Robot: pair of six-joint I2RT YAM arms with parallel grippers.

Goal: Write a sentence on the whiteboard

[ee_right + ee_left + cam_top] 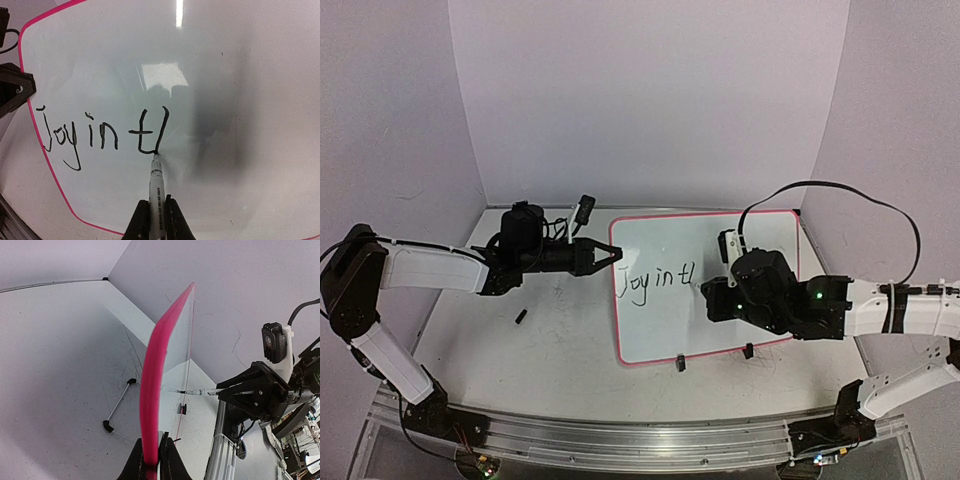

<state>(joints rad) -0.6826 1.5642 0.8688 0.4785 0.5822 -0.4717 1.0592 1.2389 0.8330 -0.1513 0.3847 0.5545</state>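
Whiteboard (665, 330): propped up on the table (550, 345), right of centre, pink-edged, lettered "Joy in tl". Left pincer (610, 255): clamped on the board's left edge. Right pincer (156, 217): gripping a marker (156, 185), its tip touching the last stroke.

The light is soft and even, coming from overhead. The pale lavender walls (650, 100) glow evenly, and the arms cast only faint shadows on the pale tabletop (520, 350). In the right wrist view, the flat white whiteboard with the thin pink-red border (250, 60) shows a bright rectangular patch of glare and a narrow streak of it near the top. A broad grey shadow lies right of the white marker with black print (156, 185). The lens bows the board's border. In the left wrist view the pink edge, up close, is fairly sharp.
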